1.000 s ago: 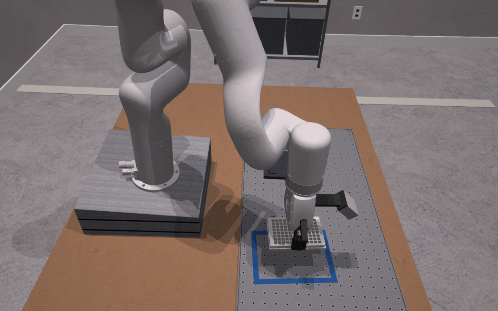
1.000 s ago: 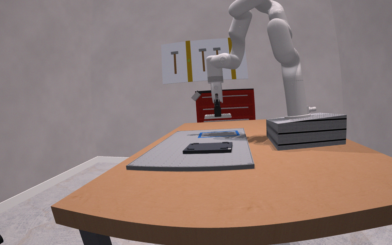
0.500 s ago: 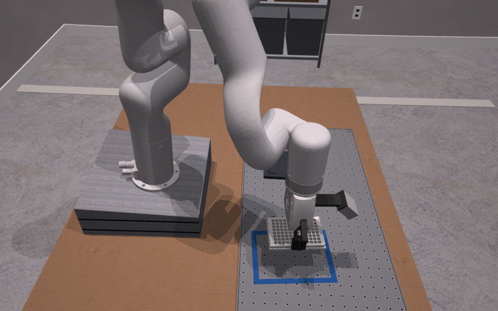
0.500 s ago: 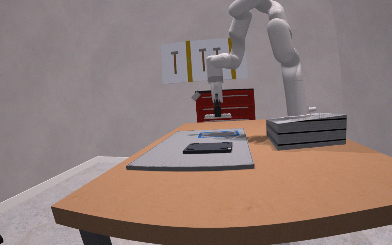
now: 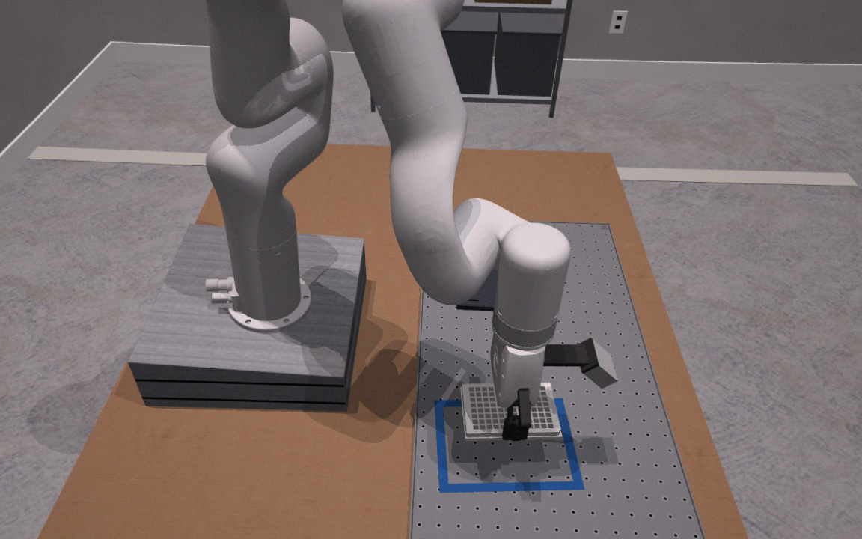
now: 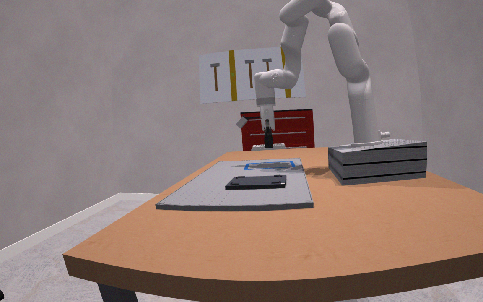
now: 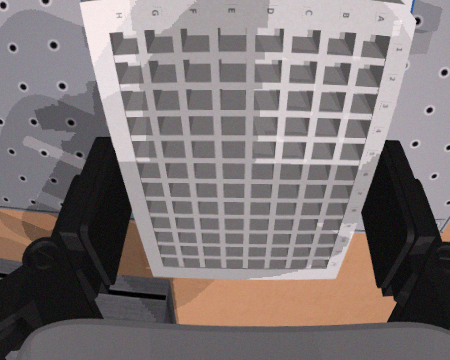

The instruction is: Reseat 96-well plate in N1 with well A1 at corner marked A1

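Transit step, plate out of nest. Jaws of gripper (image 5: 515, 421) pinching 96-well plate (image 5: 484, 409) across its short width, one finger (image 7: 95, 220) on each long side, plate level in wrist view. Plate held in the air over far part of blue taped outline B1 (image 5: 446, 486) on perforated deck (image 5: 628, 429), shadow falling inside the tape. Nest N1 (image 6: 255, 182) bare on deck, well apart from plate, nearer exterior camera. Cut corner not clear from these views; row letters on plate rim visible in wrist view and readable, H to A. Judged next: lower straight down onto B1, set flat inside the tape, release, then regrasp turned half a turn. Needs level descent, no tilt, jaws spread only once plate rests. Desk (image 6: 348, 233) otherwise carries arm pedestal (image 5: 173, 348).
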Controlling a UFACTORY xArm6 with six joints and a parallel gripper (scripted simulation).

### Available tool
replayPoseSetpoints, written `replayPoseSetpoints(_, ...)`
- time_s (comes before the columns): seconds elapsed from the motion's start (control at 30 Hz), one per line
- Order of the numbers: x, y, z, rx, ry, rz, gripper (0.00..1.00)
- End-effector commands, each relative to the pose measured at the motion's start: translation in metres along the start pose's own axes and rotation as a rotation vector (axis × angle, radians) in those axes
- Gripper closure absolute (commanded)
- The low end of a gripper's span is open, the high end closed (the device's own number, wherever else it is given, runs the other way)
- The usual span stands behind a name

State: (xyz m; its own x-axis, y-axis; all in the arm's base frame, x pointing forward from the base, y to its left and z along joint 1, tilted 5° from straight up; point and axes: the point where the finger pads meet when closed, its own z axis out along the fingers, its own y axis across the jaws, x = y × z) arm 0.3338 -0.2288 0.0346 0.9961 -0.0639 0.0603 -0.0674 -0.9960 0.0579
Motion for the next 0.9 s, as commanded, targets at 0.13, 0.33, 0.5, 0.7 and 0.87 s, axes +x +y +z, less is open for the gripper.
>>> replayPoseSetpoints(0.13, 0.002, 0.001, 0.011, -0.003, 0.004, 0.000, 1.00)
replayPoseSetpoints(0.33, 0.002, 0.001, 0.021, -0.003, 0.004, 0.000, 1.00)
replayPoseSetpoints(0.5, 0.002, 0.001, 0.026, -0.003, 0.004, 0.000, 1.00)
replayPoseSetpoints(0.7, 0.002, 0.001, 0.036, -0.003, 0.004, 0.000, 1.00)
replayPoseSetpoints(0.87, 0.002, 0.001, 0.044, -0.003, 0.004, 0.000, 1.00)
